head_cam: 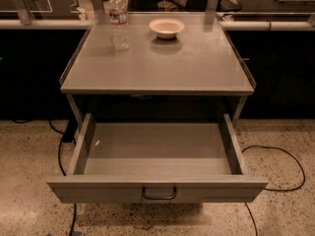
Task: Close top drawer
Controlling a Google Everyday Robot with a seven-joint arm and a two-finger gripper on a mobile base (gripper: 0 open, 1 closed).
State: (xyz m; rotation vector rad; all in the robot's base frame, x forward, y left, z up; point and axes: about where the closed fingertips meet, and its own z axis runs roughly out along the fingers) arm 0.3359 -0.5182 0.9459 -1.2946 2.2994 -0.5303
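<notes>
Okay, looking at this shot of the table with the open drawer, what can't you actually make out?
- Gripper: nowhere in the camera view, so where it is cannot be told.
- Space below the top drawer: hidden behind its front panel.
- Back of the drawer bay: lost in shadow under the tabletop.
- Water bottle label: too small to read.

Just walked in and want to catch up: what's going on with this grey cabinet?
Nothing is touching anything right now. The top drawer stands pulled wide open, its handle facing the camera, not yet pushed shut. The robot's claw is out of view. A water bottle and a bowl sit on the cabinet top.
</notes>
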